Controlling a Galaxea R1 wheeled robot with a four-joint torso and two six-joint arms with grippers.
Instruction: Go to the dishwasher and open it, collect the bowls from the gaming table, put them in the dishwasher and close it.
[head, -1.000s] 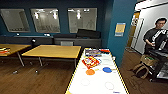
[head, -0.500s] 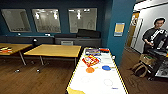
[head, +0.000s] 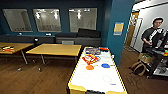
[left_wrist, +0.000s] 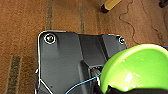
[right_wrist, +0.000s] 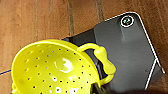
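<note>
The whole head view slides slightly leftward, a shift of the camera itself, so the gaming table (head: 96, 75) with its orange and blue mallets (head: 105, 65) sits a little further left, and the person (head: 153, 33) by the cart stands more fully in view.

A glossy lime-green round plastic bowl (left_wrist: 136, 68) takes up the lower right of the frame, its hollow facing the camera with pale highlights on the inner wall. Its bottom edge is cut off by a dark shape along the lower border — what that shape is cannot be told. Behind the bowl lies brown wooden plank flooring (left_wrist: 22, 27) with darker streaks. At the top edge, right of centre, stands a yellow leg with a black foot (left_wrist: 110, 4). A thin dark cable (left_wrist: 130, 23) squiggles across the floor — upper right.
</note>
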